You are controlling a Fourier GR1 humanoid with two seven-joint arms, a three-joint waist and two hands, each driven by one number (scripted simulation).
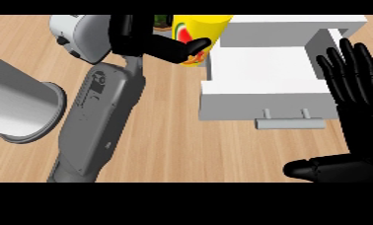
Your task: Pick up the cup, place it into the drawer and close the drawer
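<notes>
The yellow cup, with a red and green mark on its side, is at the top centre of the head view. My left hand is curled round it from the left, its thumb lying across the cup's front. The cup sits just beside the left wall of the open white drawer, at its far corner; I cannot tell whether it is lifted or standing. The drawer is pulled out toward me, its grey handle at the front, and its inside shows nothing. My right hand stays open at the right edge, fingers up.
The white cabinet body frames the drawer at the top right. A grey and white appliance stands behind my left hand. A grey round container lies at the left edge. Bare wooden counter spreads in front of the drawer.
</notes>
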